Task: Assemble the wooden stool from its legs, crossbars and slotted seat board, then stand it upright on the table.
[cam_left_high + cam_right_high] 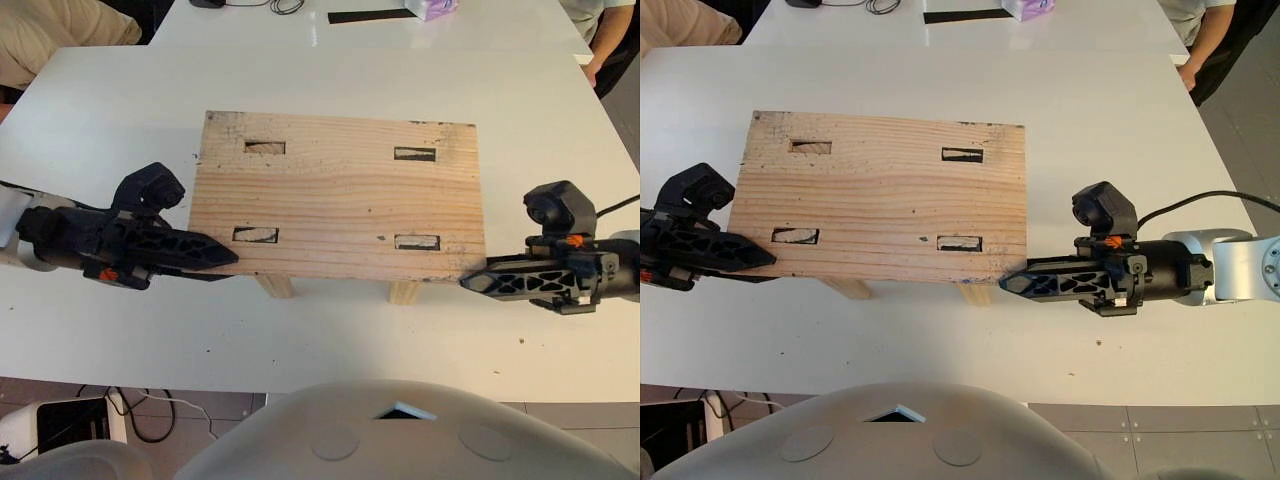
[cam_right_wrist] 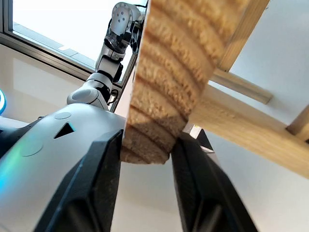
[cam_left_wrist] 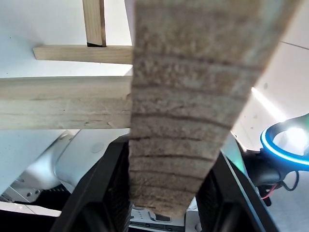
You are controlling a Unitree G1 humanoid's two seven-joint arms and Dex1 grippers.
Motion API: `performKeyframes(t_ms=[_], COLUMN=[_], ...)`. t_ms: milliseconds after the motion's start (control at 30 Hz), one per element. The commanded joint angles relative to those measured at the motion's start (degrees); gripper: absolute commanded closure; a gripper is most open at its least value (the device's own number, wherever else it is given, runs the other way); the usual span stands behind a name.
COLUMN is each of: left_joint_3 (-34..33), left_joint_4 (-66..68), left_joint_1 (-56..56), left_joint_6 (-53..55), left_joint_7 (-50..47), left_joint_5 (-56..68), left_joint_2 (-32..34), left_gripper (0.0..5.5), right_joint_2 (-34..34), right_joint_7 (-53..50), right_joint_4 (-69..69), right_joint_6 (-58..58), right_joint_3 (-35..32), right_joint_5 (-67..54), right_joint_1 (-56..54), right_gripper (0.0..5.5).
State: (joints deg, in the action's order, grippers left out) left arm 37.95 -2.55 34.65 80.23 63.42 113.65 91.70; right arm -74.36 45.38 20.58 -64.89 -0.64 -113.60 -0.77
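Observation:
The wooden stool is held upright above the white table (image 1: 110, 120). Its slotted seat board (image 1: 335, 195) faces up, with leg ends filling the four slots. Two front legs (image 1: 277, 286) (image 1: 404, 292) show below the near edge. My left gripper (image 1: 225, 255) is shut on the board's near left edge, and my right gripper (image 1: 470, 282) is shut on its near right corner. In the left wrist view the board's end grain (image 3: 188, 121) sits between the black fingers (image 3: 104, 193), with a crossbar (image 3: 63, 101) behind. The right wrist view has the board corner (image 2: 169, 82) clamped between the fingers (image 2: 96, 193).
A second white table behind carries a black strip (image 1: 370, 15), a purple object (image 1: 432, 8) and cables. People sit at the far left (image 1: 50, 35) and far right (image 1: 610, 30) corners, touching nothing. The table's front edge (image 1: 300, 375) runs nearer to me than both grippers.

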Motion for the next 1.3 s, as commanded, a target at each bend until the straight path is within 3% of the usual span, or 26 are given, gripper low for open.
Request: performKeyframes(t_ms=[33,200,433,567,633,767,933,1000,1067,1200,1300], left_joint_3=[-2.40,-7.67,-13.85,-17.38,-19.38,-25.54,-41.34,-48.97,-51.27,-49.03,-43.44], left_joint_4=[-1.76,0.45,18.77,25.37,25.56,14.79,2.96,-0.33,-0.70,-5.24,-8.76], left_joint_1=[-7.93,-12.07,-1.84,0.36,-0.60,-12.80,-35.65,-43.46,-45.61,-42.78,-41.58], left_joint_6=[-2.01,-2.03,4.08,6.63,7.89,10.52,8.10,4.18,-2.76,-16.14,-27.90], left_joint_7=[-6.42,-8.82,-19.61,-25.94,-25.48,-12.97,-6.74,-11.67,-17.73,-34.28,-41.13], left_joint_5=[-0.65,-0.65,-0.65,-0.66,-0.66,-0.66,-0.71,-4.84,-11.53,-23.26,-42.44], left_joint_2=[1.37,-1.22,-15.54,-20.26,-20.42,-12.89,-9.10,-13.33,-18.50,-31.66,-39.87], left_gripper=[3.59,2.71,1.59,0.89,0.86,0.86,0.86,0.86,0.86,0.86,0.86], right_joint_2=[-0.38,-0.38,-0.93,-1.56,-1.92,-1.72,-0.94,0.46,3.00,12.86,21.97], right_joint_7=[-8.05,-6.23,-2.88,-2.07,-2.10,-3.75,-6.05,-9.22,-16.69,-29.52,-36.00], right_joint_4=[-0.71,-2.84,-2.70,-2.68,-2.74,-2.91,-2.23,-1.39,-0.65,-3.81,-5.01], right_joint_6=[0.90,-1.67,-2.90,-3.11,-3.13,-2.52,-2.10,-0.96,2.12,10.51,19.07], right_joint_3=[-0.76,-0.89,-2.00,-2.42,-3.03,-6.08,-10.94,-12.86,-13.91,-11.40,-6.74], right_joint_5=[0.60,0.60,0.60,0.60,0.60,0.60,0.60,0.61,2.51,14.07,32.40], right_joint_1=[2.08,0.06,1.20,1.81,2.69,6.09,12.67,16.24,18.81,15.78,10.44], right_gripper=[3.26,2.44,1.43,0.77,0.53,0.33,0.33,0.33,0.33,0.33,0.33])
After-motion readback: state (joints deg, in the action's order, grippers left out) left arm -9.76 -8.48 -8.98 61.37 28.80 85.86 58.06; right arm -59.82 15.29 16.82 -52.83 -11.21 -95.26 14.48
